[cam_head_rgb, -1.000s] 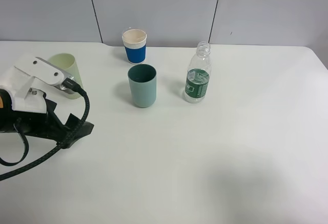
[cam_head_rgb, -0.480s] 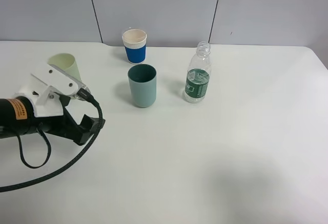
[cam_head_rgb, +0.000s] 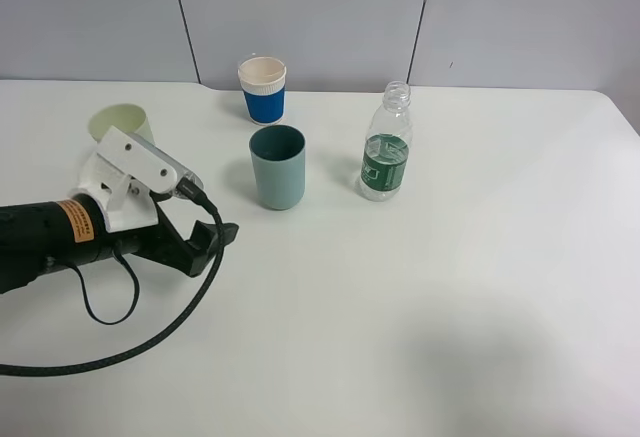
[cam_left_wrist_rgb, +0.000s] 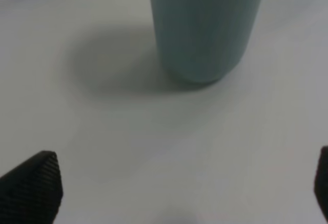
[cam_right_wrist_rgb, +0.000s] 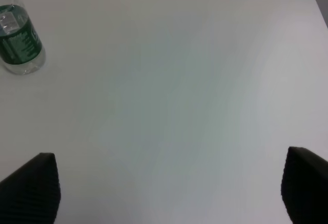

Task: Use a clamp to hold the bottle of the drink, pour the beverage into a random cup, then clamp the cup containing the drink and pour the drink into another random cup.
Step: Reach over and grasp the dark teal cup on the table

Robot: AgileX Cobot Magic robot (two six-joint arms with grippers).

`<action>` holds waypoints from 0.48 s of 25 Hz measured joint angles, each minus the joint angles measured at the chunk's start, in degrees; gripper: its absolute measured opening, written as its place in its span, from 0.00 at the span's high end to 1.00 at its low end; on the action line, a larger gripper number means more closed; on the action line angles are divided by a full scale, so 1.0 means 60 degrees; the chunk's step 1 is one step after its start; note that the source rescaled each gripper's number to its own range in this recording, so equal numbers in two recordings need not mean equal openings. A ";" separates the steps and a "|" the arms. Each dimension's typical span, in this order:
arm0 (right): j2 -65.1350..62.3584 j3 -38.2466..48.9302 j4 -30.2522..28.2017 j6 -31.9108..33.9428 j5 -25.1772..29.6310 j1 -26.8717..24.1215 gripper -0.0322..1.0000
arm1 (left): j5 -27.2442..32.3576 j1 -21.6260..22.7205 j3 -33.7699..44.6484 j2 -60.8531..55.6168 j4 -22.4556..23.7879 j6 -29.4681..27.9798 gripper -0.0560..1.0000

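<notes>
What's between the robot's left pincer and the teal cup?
Nothing: only bare white table lies between the left pincer and the teal cup, clearest in the left wrist view.

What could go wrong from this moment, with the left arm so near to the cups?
1. The left arm, jaws open toward the teal cup, may push that cup over instead of gripping it.
2. The pale green cup stands close behind the arm; the arm or its cable could knock it.
3. The uncapped bottle stands beside the teal cup; a bump might spill it.
</notes>
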 joint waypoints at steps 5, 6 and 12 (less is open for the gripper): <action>0.0000 0.0000 0.0000 0.0000 0.0000 0.0000 0.18 | -0.1888 0.0000 -0.0008 0.0717 0.0000 0.0000 0.00; 0.0000 0.0000 0.0000 0.0000 0.0000 0.0000 0.18 | -0.2286 0.0000 -0.0008 0.0848 0.0000 0.0000 0.00; 0.0000 0.0000 0.0000 0.0000 0.0000 0.0000 0.18 | -0.3942 0.0000 -0.0017 0.1734 0.0011 0.0069 0.00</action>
